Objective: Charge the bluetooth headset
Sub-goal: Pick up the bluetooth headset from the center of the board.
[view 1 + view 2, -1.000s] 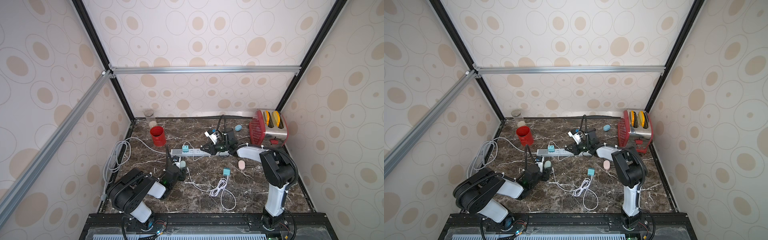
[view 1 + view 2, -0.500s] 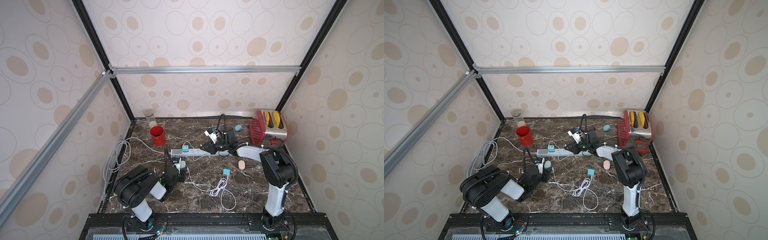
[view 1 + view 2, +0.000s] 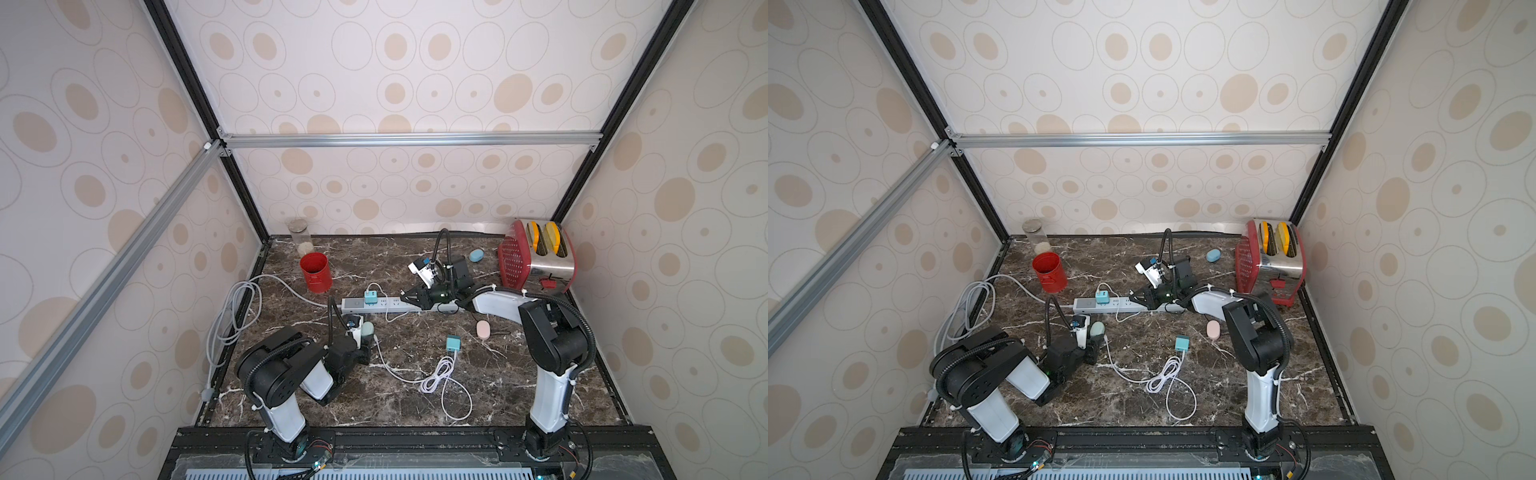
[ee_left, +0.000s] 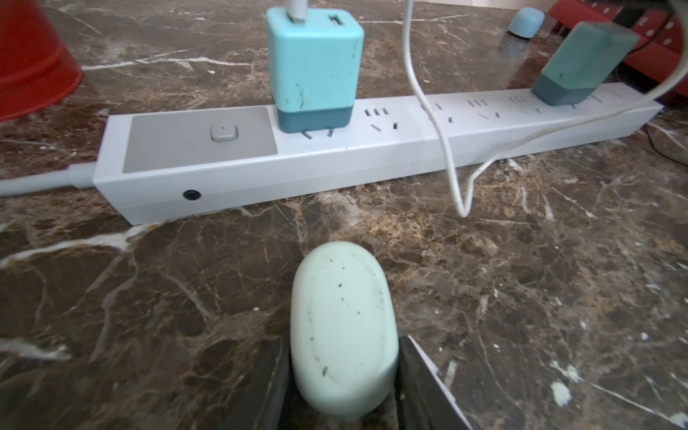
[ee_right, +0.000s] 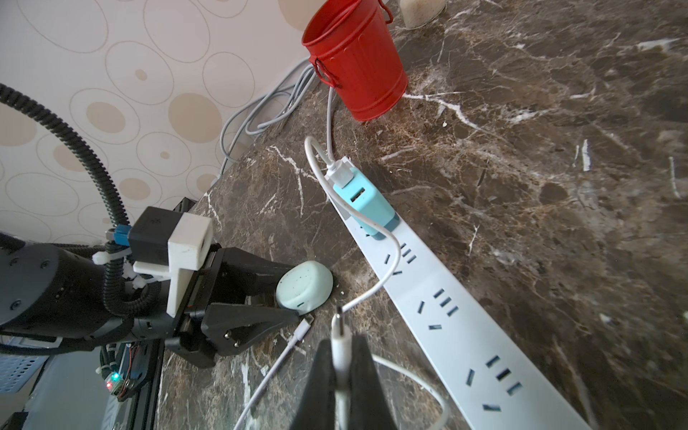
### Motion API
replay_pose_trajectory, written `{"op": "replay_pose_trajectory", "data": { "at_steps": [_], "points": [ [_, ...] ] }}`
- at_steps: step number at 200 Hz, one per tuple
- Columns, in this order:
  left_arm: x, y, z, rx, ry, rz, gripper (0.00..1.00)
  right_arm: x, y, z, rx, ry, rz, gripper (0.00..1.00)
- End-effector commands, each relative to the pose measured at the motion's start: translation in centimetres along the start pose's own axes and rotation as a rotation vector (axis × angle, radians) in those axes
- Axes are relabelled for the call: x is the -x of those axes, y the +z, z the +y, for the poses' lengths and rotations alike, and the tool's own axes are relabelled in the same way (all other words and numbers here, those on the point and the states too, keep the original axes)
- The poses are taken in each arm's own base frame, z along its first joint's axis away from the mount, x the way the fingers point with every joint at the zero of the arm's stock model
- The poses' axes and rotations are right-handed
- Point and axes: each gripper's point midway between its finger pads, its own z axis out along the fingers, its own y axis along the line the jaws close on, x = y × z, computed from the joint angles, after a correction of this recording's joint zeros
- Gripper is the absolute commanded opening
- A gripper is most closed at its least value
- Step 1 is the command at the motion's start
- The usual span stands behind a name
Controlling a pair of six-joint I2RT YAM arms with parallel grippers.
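The bluetooth headset's mint-green case (image 4: 342,327) lies on the marble in front of the white power strip (image 4: 335,149). My left gripper (image 4: 342,353) is shut on it, one black finger against each side; both top views show the case (image 3: 367,329) (image 3: 1097,329) at its tip. My right gripper (image 5: 342,346) is shut on the white charging plug (image 5: 339,331), held in the air near the case (image 5: 305,284) and beside the strip (image 5: 446,305). The plug's cable runs to a teal charger (image 5: 366,208) plugged into the strip (image 3: 374,304).
A second cable's loose connector (image 5: 306,323) lies beside the case. Its white coil (image 3: 436,374) and teal charger (image 3: 454,343) sit front of centre. A pink case (image 3: 483,329), blue case (image 3: 476,254), red bucket (image 3: 316,272), jar (image 3: 301,239) and toaster (image 3: 538,257) stand around.
My left gripper's jaws have narrowed onto the mint-green case, and the left arm has shifted slightly. The right arm and its plug have not moved.
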Motion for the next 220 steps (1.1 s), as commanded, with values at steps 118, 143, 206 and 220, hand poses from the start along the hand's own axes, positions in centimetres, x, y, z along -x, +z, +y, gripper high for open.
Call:
{"op": "replay_pose_trajectory", "data": {
  "at_steps": [118,143,206,220],
  "points": [
    [9.6,-4.1,-1.3,-0.124,0.197,-0.151,0.39,-2.5,-1.6,9.6,0.218,0.029,0.170,0.00],
    [11.1,-3.9,-2.7,-0.180,0.250,-0.184,0.39,-2.4,-1.1,10.2,0.276,0.112,0.181,0.00],
    [12.8,-3.4,-4.7,-0.270,0.327,-0.221,0.39,-3.5,-0.5,10.7,0.289,0.142,0.244,0.00],
    [12.8,-3.4,-5.1,-0.294,0.343,-0.220,0.39,-3.6,-0.5,10.5,0.275,0.144,0.260,0.00]
  ]
}}
